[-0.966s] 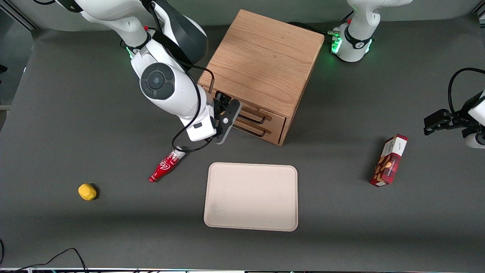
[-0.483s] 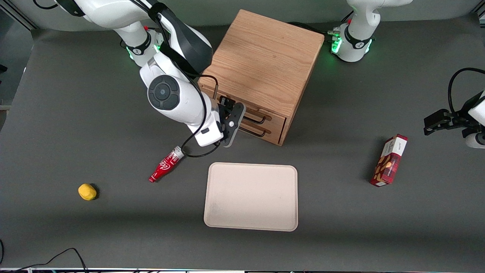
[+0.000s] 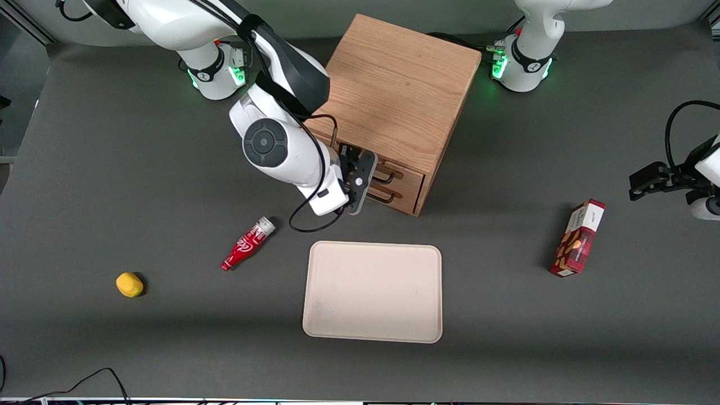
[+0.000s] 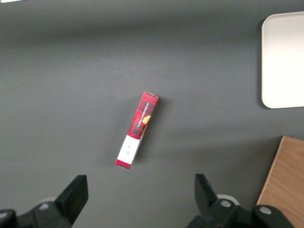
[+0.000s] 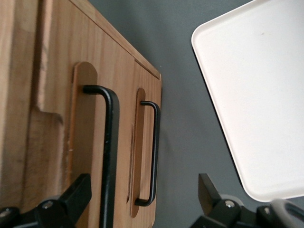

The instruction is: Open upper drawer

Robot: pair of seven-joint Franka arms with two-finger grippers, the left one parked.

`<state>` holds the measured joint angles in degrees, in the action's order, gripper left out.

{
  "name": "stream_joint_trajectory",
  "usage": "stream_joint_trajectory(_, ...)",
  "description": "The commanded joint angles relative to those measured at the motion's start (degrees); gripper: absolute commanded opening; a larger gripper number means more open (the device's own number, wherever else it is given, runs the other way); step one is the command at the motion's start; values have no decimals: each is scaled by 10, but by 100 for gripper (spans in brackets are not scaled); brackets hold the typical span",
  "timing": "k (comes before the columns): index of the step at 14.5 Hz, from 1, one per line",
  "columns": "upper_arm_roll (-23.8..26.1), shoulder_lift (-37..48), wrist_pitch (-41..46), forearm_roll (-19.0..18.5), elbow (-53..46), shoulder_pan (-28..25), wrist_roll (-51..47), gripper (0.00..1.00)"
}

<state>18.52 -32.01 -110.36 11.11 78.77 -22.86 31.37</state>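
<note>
The light oak cabinet (image 3: 394, 84) stands at the table's middle with both drawers shut. The upper drawer (image 3: 406, 174) has a thin black wire handle (image 3: 386, 175); the lower drawer (image 3: 404, 198) sits beneath it. My right gripper (image 3: 368, 183) is right in front of the drawer fronts, at handle height. In the right wrist view the gripper (image 5: 142, 194) is open and empty. The upper drawer's handle (image 5: 110, 156) and the lower one's handle (image 5: 155, 152) both show between its fingertips (image 5: 78, 192), with no contact visible.
A beige tray (image 3: 372, 292) lies on the grey table, nearer the front camera than the cabinet; it also shows in the right wrist view (image 5: 256, 95). A red bottle (image 3: 247, 246) and a yellow lump (image 3: 129, 284) lie toward the working arm's end. A red box (image 3: 579, 239) lies toward the parked arm's end.
My right gripper has slid along the drawer fronts toward the parked arm's end, away from the red bottle, and now covers more of both handles. Both drawers stay shut.
</note>
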Motion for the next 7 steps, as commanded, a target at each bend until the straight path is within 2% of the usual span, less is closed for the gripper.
stream_joint_trajectory(1, 6, -2, -26, 15, 18, 4, 24, 100)
stream_joint_trajectory(7, 3, -10, -42, 1, 16, 9, 52, 100)
